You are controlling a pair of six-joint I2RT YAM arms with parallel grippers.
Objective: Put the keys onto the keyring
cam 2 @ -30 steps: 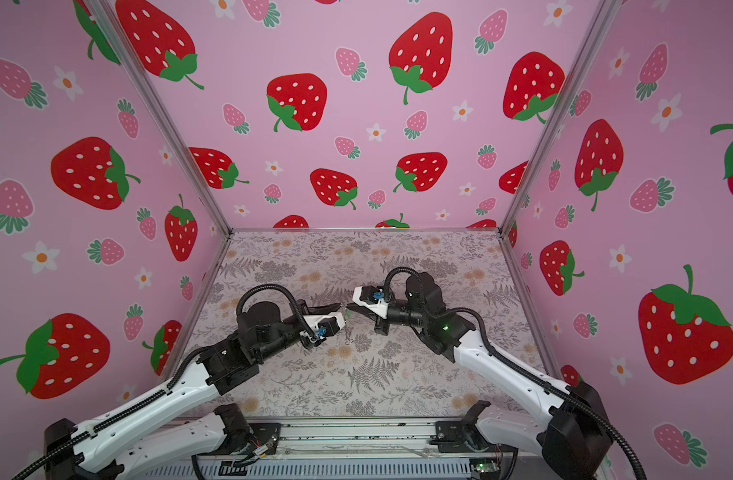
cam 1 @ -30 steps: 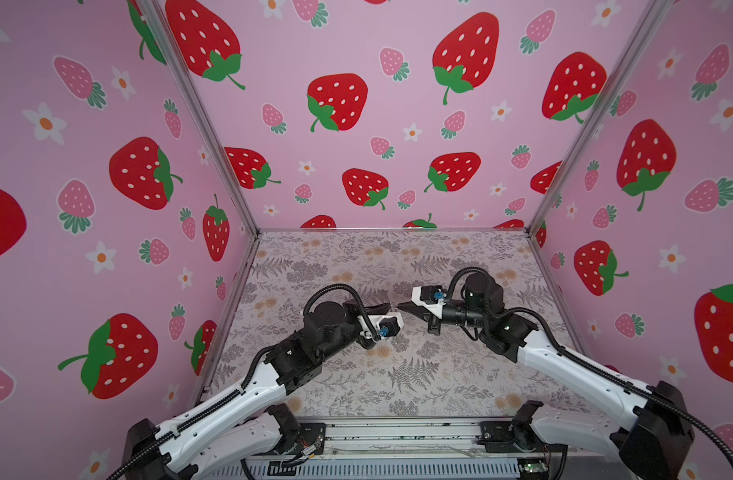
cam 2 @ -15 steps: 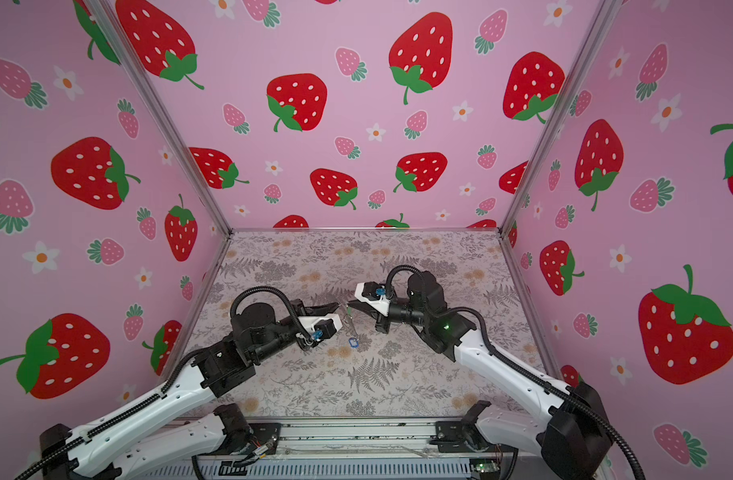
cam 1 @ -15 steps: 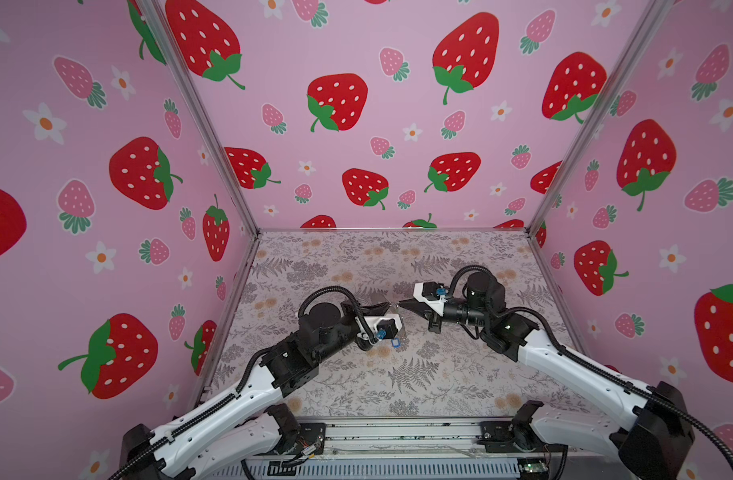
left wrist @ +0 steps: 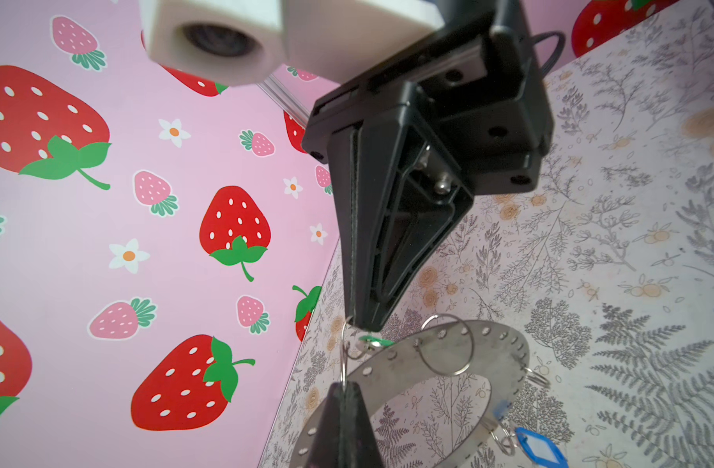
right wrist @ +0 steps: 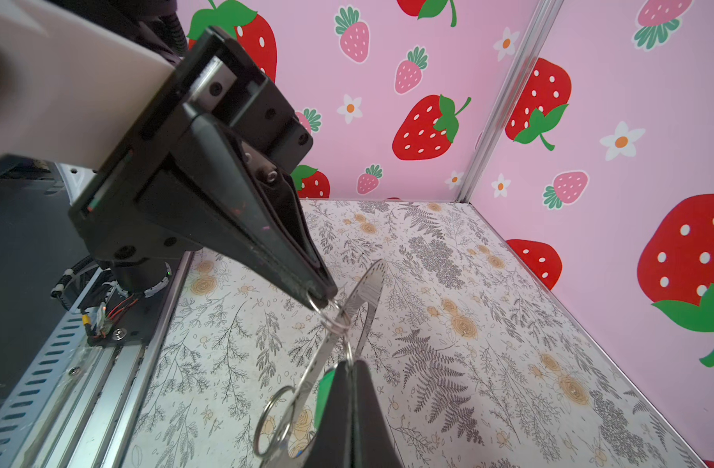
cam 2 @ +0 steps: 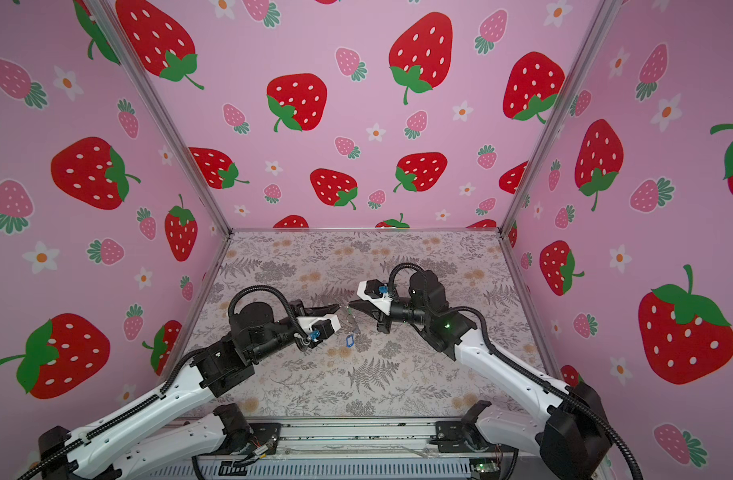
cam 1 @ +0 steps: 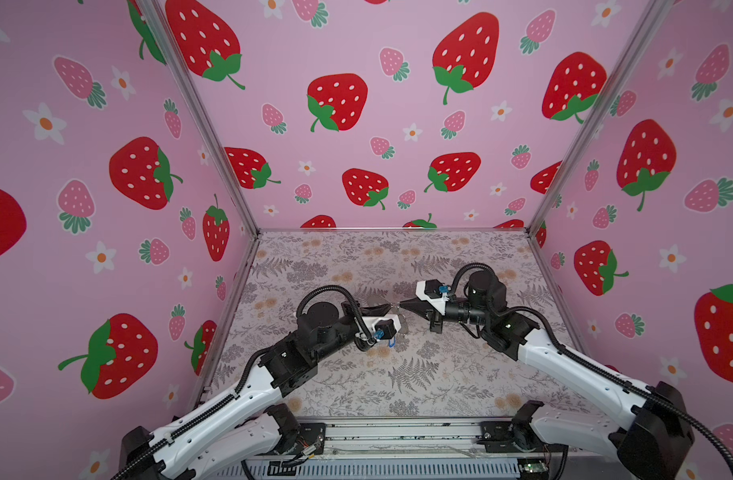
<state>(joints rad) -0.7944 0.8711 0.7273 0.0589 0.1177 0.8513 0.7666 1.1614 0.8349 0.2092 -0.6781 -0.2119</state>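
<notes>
Left wrist view: a shared pinch.
Both the left gripper and the right gripper clamp one wire loop beside the green key.

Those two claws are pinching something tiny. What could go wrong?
The left gripper and right gripper pinch a small wire ring with just their tips, so it may slip. The keyring looks tilted off the table; it could then drop, taking the blue key along.
</notes>
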